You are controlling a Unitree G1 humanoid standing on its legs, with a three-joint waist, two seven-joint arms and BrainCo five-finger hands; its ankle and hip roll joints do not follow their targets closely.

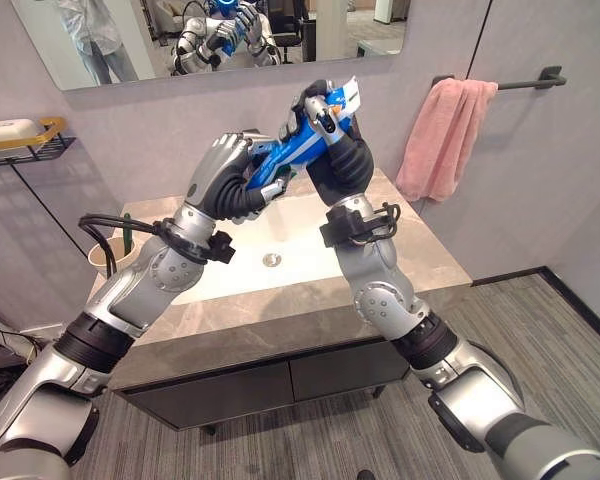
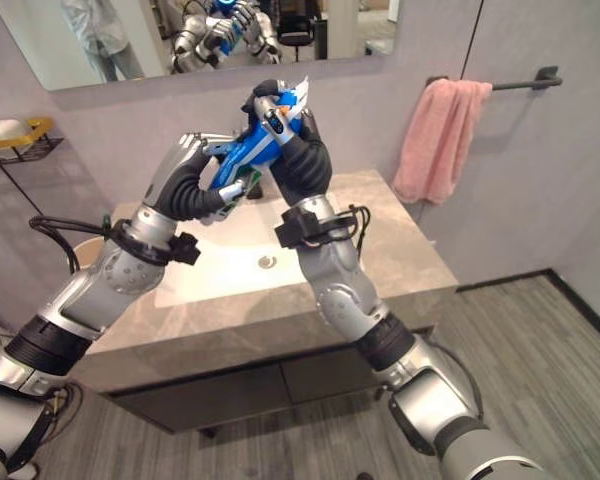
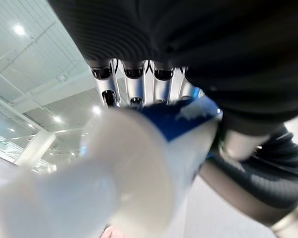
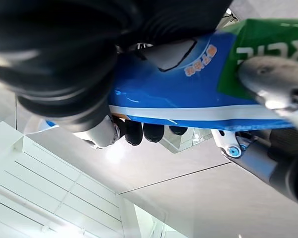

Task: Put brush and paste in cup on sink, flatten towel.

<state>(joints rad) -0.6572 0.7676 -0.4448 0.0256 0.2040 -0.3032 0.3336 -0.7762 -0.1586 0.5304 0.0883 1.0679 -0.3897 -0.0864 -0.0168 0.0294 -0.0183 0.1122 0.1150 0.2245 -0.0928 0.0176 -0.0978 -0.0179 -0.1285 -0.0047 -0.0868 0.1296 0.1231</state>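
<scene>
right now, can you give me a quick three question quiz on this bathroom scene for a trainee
1. True or false: the toothpaste tube is lying in the sink.
2. Which hand holds the tube? A) the left hand alone B) the right hand alone C) both hands
3. Fill in: the pink towel hangs bunched on the ____ to the right of the sink.

Key
1. False: it is held up in the air above the sink.
2. C: both hands have fingers curled round the tube.
3. Wall bar.
</scene>
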